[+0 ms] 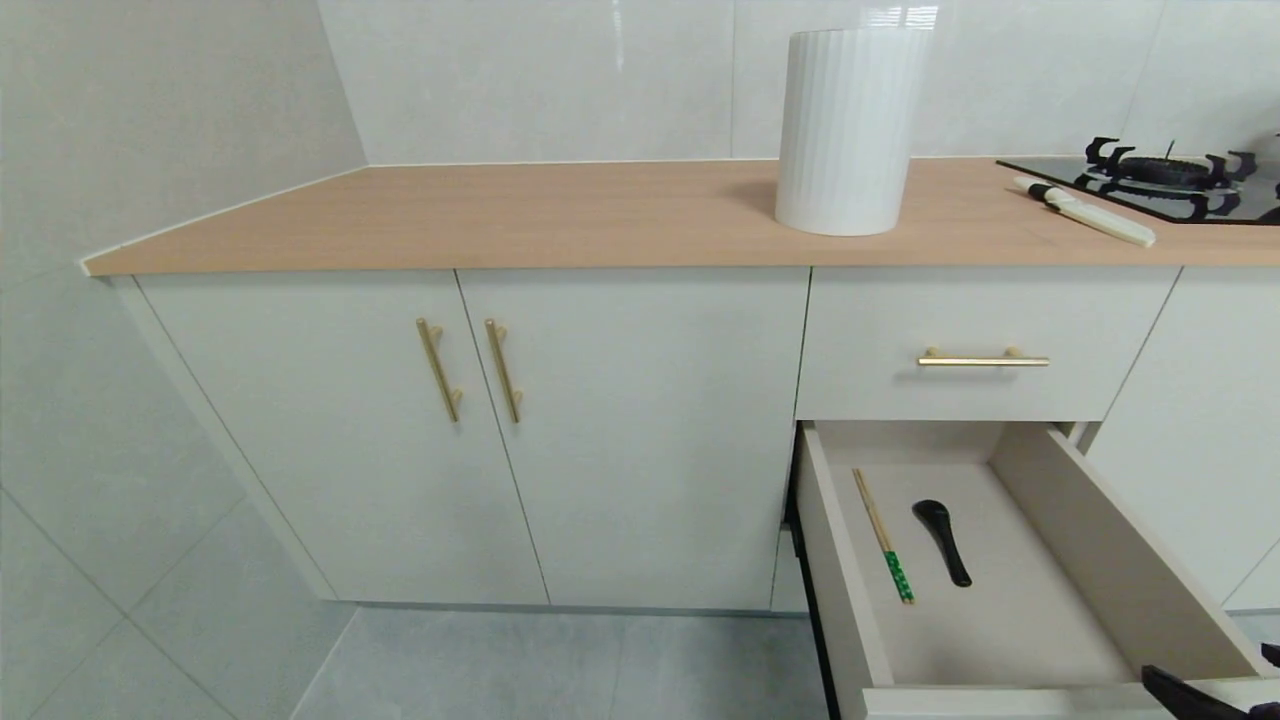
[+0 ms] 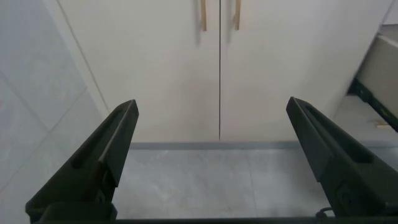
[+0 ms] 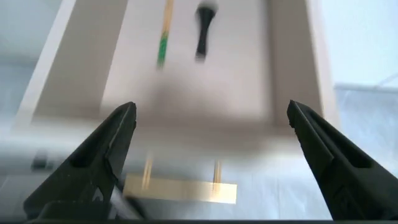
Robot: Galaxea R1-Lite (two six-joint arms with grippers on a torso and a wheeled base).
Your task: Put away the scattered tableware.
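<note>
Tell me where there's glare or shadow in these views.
Head view: glare on the wall tile above the white container, which throws a soft shadow on the countertop; right wrist view: dim patch across the drawer floor; left wrist view: even light, no glare.

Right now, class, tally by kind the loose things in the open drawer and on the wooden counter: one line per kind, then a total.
pair of wooden chopsticks with green ends: 1
black plastic spoon: 1
cream-white knife: 1
tall white ribbed cylindrical container: 1
Total: 4
</note>
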